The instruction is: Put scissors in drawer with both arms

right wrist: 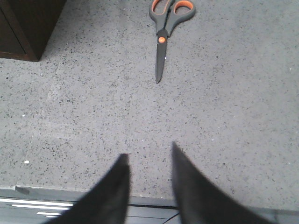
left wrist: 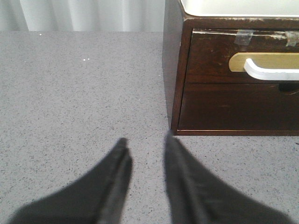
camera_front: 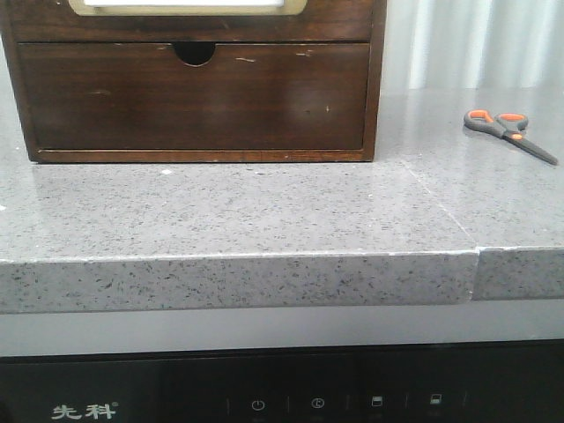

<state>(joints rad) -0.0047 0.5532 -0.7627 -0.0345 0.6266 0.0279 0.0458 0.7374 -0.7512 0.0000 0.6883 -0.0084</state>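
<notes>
Speckled grey countertop under closed drawer, scissors

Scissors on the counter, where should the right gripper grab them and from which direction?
Probably from above, at the pivot area of the scissors, fingers closing across the narrow width. They lie flat and closed on the counter, blades pointing toward the right gripper, so no side offers an edge to slip under. The orange-lined loops are wider and harder to pinch.

One scissors, two drawers (shut), two grippers
</notes>
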